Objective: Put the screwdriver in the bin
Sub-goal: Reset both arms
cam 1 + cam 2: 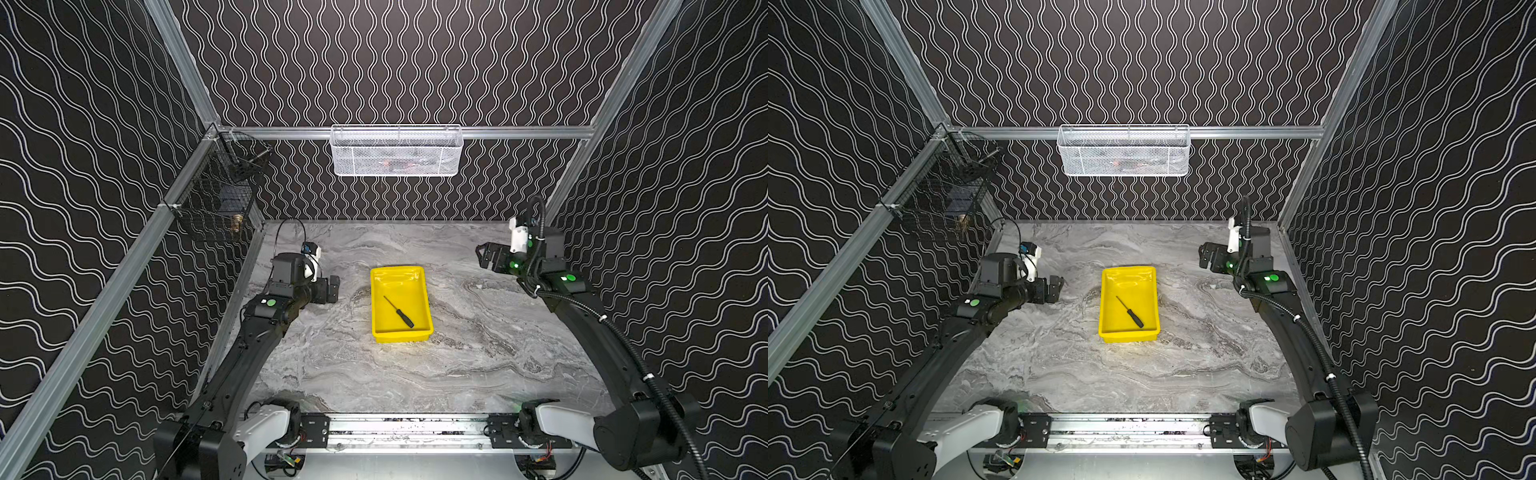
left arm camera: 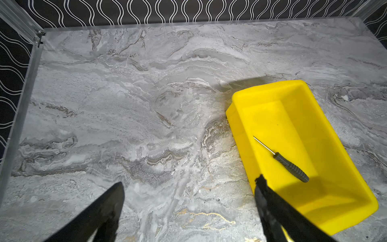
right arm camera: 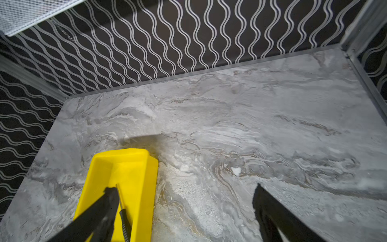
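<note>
In both top views the screwdriver, black ribbed handle and thin shaft, lies diagonally on the floor of the yellow bin at the table's middle. Nothing grips it. My left gripper hovers left of the bin, open, with bare table between its fingers; its wrist view shows the screwdriver inside the bin. My right gripper hangs at the far right, open and empty. Its wrist view shows the bin and the screwdriver partly behind one finger.
A white mesh basket hangs on the back wall. A black wire basket hangs on the left wall above the left arm. An aluminium rail carrying both arm bases runs along the table's front edge. Patterned walls close three sides.
</note>
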Available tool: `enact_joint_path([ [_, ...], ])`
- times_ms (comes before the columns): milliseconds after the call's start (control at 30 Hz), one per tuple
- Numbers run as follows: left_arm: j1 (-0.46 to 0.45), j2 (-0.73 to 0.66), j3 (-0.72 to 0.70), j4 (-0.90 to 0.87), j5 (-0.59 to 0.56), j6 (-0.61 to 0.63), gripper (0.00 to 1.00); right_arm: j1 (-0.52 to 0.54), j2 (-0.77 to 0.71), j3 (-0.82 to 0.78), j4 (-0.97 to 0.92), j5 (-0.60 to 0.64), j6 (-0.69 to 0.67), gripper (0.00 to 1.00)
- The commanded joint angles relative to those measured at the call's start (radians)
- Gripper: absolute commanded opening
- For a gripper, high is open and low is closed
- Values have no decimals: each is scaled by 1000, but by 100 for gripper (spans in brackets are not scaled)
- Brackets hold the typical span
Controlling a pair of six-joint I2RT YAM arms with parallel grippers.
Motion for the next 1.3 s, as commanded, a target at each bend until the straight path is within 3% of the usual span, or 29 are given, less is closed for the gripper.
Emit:
enact_joint_path([
  [0, 0, -7, 7, 61, -47, -29, 99, -32, -44, -46, 73, -7, 16, 99],
  [233, 0, -15, -7, 181, -187, 21, 99, -55, -141, -127, 141, 50, 20, 99],
  [400, 1, -16, -112, 413, -152, 144, 99, -55, -142, -156, 134, 84, -46, 99],
  [667, 1, 27, -248, 688, -173, 180, 99, -55, -148, -194, 149, 75, -98, 99],
  [733, 1, 42, -290, 767, -175, 173, 99, -55, -177, -253, 243, 41, -188, 99],
  [867, 1, 63, -380, 911, -245, 164, 99, -56, -242, -354, 365, 143, -137, 99],
  [967, 0, 87, -464, 1043, -262, 216, 99, -56, -295, -477, 526, 170, -157, 99],
  [1067, 1, 113, -533, 1138, -322, 182, 99, -57, -326, -597, 691, 212, -126, 99],
  [1267, 1, 196, -601, 1248, -379, 186, 99, -57, -306, -747, 933, 274, -141, 99],
])
